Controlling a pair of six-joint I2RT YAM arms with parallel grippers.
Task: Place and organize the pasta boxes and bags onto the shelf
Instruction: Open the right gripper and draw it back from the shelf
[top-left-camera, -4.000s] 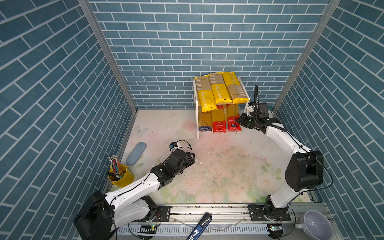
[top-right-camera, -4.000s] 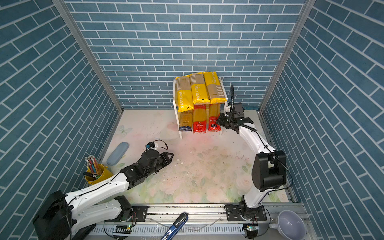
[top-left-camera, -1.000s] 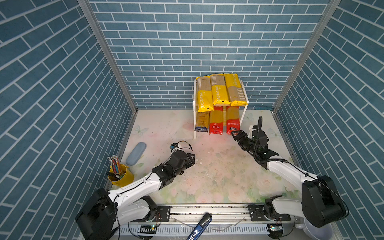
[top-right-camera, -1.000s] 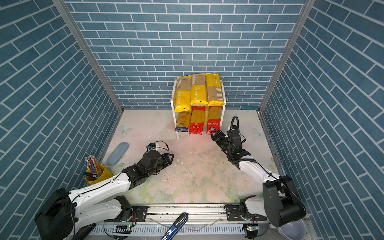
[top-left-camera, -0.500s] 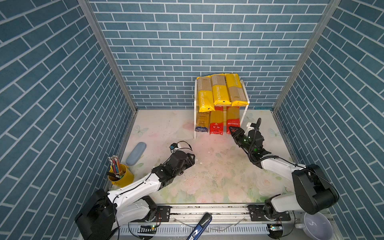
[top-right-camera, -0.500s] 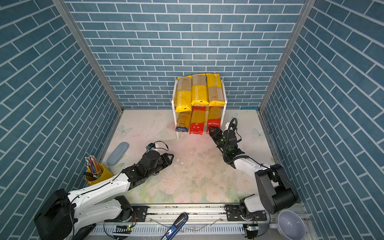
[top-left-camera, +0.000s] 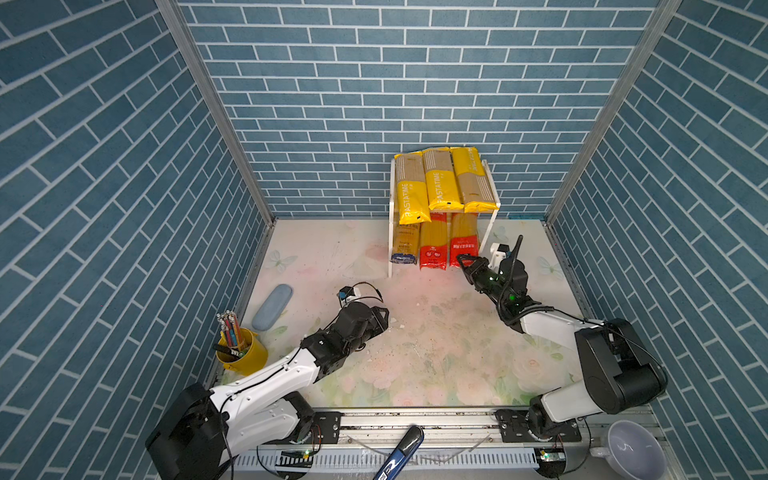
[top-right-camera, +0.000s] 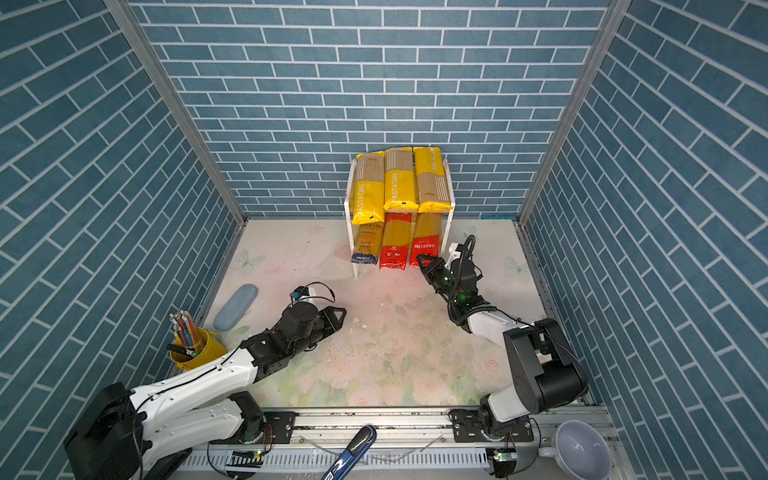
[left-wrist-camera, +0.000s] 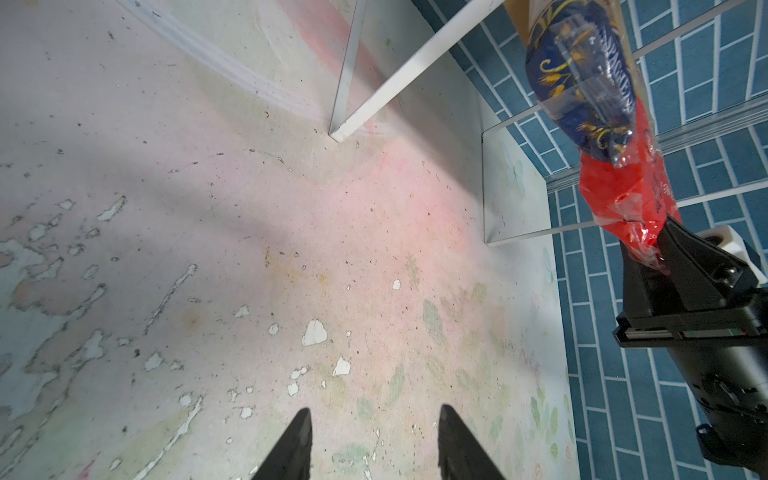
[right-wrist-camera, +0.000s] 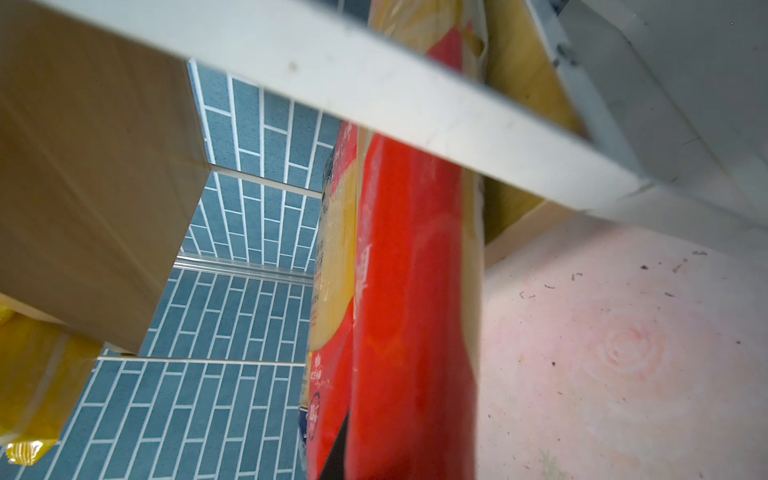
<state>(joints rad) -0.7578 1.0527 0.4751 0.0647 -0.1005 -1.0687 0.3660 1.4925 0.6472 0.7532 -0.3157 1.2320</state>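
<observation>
Black fingers of my left gripper (left-wrist-camera: 372, 415) stand apart over the flowered table (top-left-camera: 415, 357), with nothing between them. That arm lies low and stretched out, aimed toward the shelf (top-left-camera: 390, 249) but well short of it. Farther on, my right arm reaches forward, low, and my right gripper (top-left-camera: 463, 259) is pinched on the front end of a red-ended pack (top-left-camera: 464, 243) (the left wrist view shows red film crumpled between its fingers). That pack lies at the right of the lower board, long axis front to back, with its red end toward me overhanging the edge. Beside it, parallel, lie another red pack (top-left-camera: 433, 247) and a blue-ended pack (top-left-camera: 405, 247). Above, three yellow packs (top-left-camera: 440, 183) lie the same way on the top board.
</observation>
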